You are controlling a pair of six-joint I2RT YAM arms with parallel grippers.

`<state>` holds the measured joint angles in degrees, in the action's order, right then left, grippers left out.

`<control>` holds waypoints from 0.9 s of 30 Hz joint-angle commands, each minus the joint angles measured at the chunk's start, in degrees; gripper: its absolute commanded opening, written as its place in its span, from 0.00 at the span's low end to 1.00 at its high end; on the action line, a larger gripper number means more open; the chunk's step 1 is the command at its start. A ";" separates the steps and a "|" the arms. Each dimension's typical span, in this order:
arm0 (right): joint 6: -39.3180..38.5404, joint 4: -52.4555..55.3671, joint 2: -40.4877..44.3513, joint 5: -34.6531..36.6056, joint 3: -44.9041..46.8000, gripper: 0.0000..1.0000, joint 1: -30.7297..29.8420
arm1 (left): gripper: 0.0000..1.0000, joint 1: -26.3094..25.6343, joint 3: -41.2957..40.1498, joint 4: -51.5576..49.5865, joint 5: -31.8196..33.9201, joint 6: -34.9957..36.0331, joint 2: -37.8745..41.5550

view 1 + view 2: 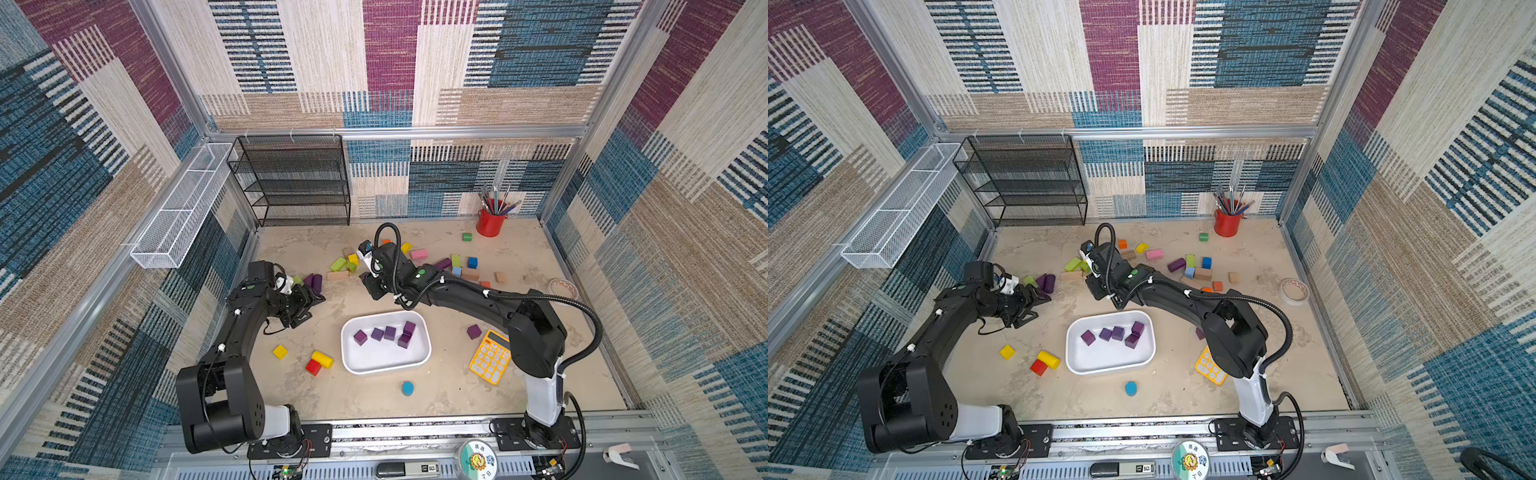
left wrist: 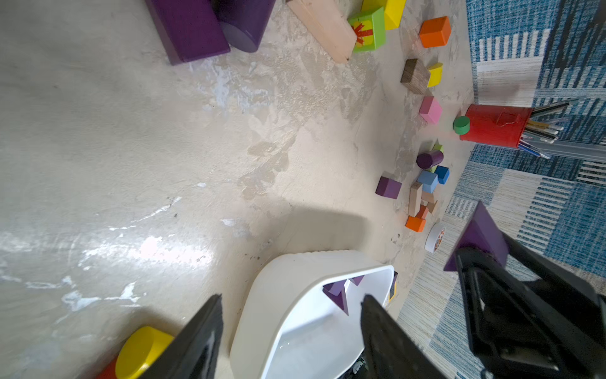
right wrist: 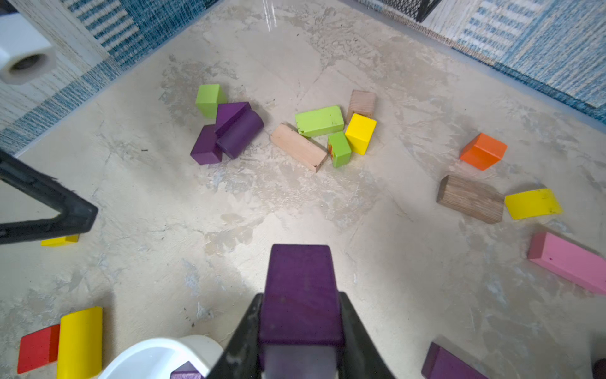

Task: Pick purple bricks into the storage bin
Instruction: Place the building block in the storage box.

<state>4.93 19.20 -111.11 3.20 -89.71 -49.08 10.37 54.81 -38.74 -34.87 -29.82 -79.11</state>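
**Carry-and-release stage of a sorting cycle.** The right jaws are clamped on a purple brick (image 3: 300, 295). They grip its two side faces, so much of the block projects forward of the tips. The held brick hangs over bare worktop (image 3: 229, 210), just beyond the far rim of the storage bin (image 1: 374, 359) and not yet above its floor. Five purple bricks (image 1: 390, 332) already lie in the far half of the bin; the near half is bare.

The left jaws stand partly open and empty, near a cluster of loose purple bricks (image 1: 313, 282) and apart from the bin. Other purple pieces lie on the worktop: a cylinder (image 1: 444, 263) among the mixed blocks, and a cube (image 1: 473, 331) just beside the yellow calculator (image 1: 490, 361).

**Recommended execution (a judgement).**
- Draw the wrist back toward the robot's base until the whole brick, including its projecting end, is inside the rim.
- Cross the rim high enough that the projecting end cannot clip the glossy wall.
- Aim for the bare near half, clear of the five bricks.
- Lower the brick close to the floor before parting the jaws. A brick dropped from height could bounce off the smooth plastic or off another block and leave the bin.
- Open fully and lift straight up.
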 commanded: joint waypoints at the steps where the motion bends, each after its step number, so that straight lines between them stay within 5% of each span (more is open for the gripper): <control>1: 1.44 -2.61 3.37 1.49 3.79 0.28 -0.45 | 0.69 -0.05 -0.39 0.97 -0.13 -0.41 0.93; 27: -3.62 -7.26 18.15 1.55 27.79 0.28 -7.91 | 0.71 -4.34 -1.41 1.06 6.22 -0.72 4.32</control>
<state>3.05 14.66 -93.36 5.52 -62.65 -56.49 6.46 53.43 -38.39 -29.98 -29.98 -74.91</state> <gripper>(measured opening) 0.331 0.704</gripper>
